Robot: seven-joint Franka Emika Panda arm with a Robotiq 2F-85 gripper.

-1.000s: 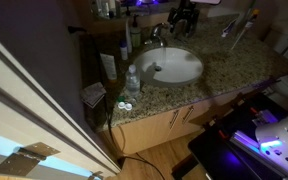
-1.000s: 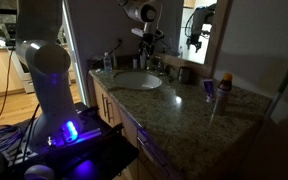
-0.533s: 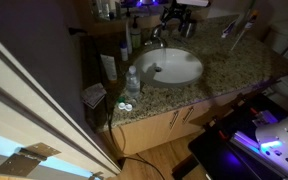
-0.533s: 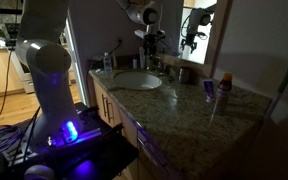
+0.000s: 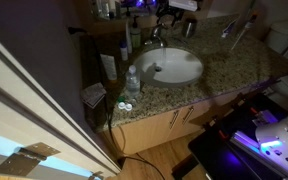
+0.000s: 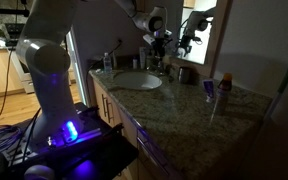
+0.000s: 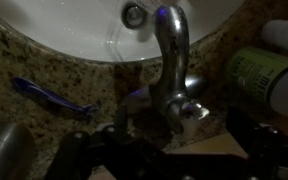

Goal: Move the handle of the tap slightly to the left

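The tap (image 5: 156, 38) is a small chrome faucet behind the white oval basin (image 5: 189, 75); it also shows in an exterior view (image 6: 153, 62). In the wrist view its curved spout (image 7: 169, 40) reaches over the basin (image 7: 64, 25). The short shiny handle (image 7: 191, 112) sits at the faucet base. My gripper (image 5: 167, 12) hangs just above and behind the tap, seen also in an exterior view (image 6: 161, 40). In the wrist view its dark fingers (image 7: 174, 155) spread open on both sides of the handle, not touching it.
A grey metal cup (image 7: 4, 150) and a blue razor (image 7: 54, 95) lie on one side of the tap, a green-labelled bottle (image 7: 264, 75) on the other. A clear plastic bottle (image 5: 132, 80) stands on the granite counter (image 5: 234, 60). A mirror wall is behind.
My gripper has moved across the back of the counter toward the tap and now hangs over it. The tap and handle have not moved.
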